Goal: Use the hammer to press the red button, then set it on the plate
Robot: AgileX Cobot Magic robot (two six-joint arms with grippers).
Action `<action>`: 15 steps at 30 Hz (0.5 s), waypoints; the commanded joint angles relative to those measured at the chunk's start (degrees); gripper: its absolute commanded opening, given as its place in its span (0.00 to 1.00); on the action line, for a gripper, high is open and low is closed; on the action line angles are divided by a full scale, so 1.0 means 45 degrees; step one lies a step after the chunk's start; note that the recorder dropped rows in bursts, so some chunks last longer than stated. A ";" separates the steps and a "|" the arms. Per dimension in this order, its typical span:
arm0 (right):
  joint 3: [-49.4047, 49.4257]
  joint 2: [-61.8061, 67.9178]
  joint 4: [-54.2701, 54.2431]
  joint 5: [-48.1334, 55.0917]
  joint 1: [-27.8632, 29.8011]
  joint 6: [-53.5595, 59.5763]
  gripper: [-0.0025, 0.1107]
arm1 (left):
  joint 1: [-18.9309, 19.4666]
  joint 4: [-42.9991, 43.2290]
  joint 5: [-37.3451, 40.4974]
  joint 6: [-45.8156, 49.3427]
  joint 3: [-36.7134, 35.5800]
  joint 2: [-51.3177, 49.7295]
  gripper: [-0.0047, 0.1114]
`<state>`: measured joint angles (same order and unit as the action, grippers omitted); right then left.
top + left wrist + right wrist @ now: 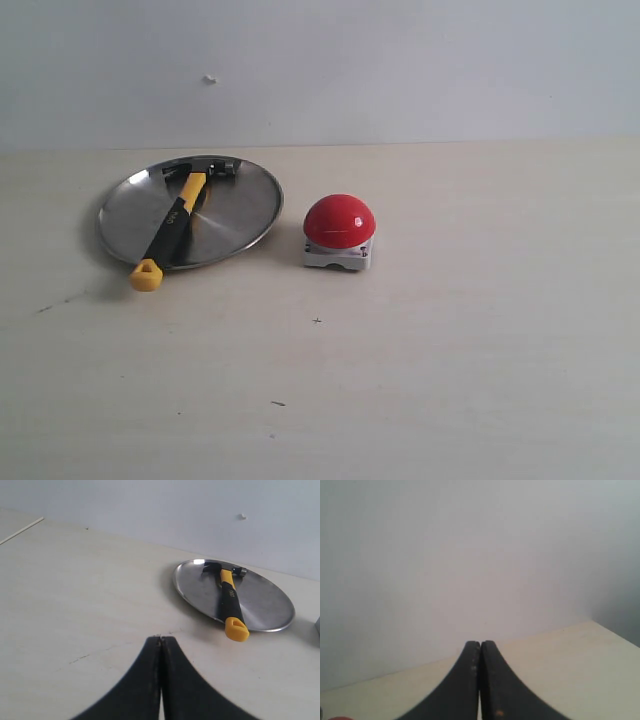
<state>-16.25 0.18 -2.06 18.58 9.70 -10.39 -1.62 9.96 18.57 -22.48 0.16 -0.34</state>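
On the plate (245, 205) the hammer (175, 222) is lying, its handle end overhanging the rim; the red button (339, 221) is sitting just beside the plate. The left gripper (160, 641) and right gripper (480, 645) are pressing their fingers together, empty.

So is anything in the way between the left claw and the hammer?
No, nothing visible. Only open tabletop lies between the shut left gripper and the hammer, which lies on the steel plate.

shiny steel plate (250, 205), glossy red button (339, 220)
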 commanded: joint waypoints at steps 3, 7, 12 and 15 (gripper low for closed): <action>0.0869 -0.0039 0.3201 0.0096 0.0068 -0.3457 0.02 | -0.0025 -0.0042 -0.0025 0.0052 -0.0035 0.0076 0.04; 0.1836 -0.0039 0.4784 -0.0403 0.0068 -0.6138 0.02 | -0.0025 -0.0042 -0.0025 0.0052 -0.0035 0.0076 0.04; 0.2519 -0.0039 0.4267 -0.0460 0.0068 -0.4099 0.02 | -0.0025 -0.0042 -0.0025 0.0052 -0.0035 0.0076 0.04; 0.2617 -0.0039 0.3229 -0.0453 0.0068 -0.1857 0.02 | -0.0025 -0.0042 -0.0025 0.0052 -0.0035 0.0076 0.04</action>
<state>-5.15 0.28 15.75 17.59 9.70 -27.36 -1.62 9.96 18.57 -22.48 0.16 -0.34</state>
